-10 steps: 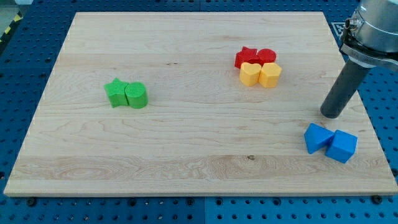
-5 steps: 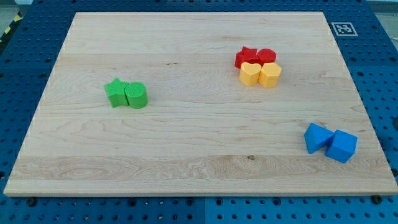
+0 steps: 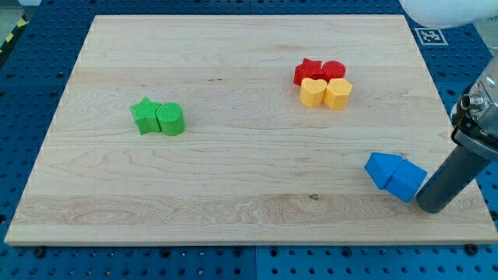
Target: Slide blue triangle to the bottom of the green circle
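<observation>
The blue triangle (image 3: pixel 380 169) lies at the board's lower right, touching a blue cube (image 3: pixel 405 181) on its right. My tip (image 3: pixel 432 208) rests on the board just right of and below the blue cube, touching or nearly touching it. The green circle (image 3: pixel 171 120) sits at the view's left, touching a green star (image 3: pixel 145 115) on its left. The blue pair is far to the right of the green pair.
A cluster near the top right holds a red star (image 3: pixel 308 71), a red circle (image 3: pixel 334 70), a yellow heart (image 3: pixel 313 92) and a yellow hexagon (image 3: pixel 338 93). The wooden board (image 3: pixel 233 194) ends close to the right of my tip.
The rod left the view and came back at the lower right of the blue blocks. The blue triangle and cube have shifted left and turned a little.
</observation>
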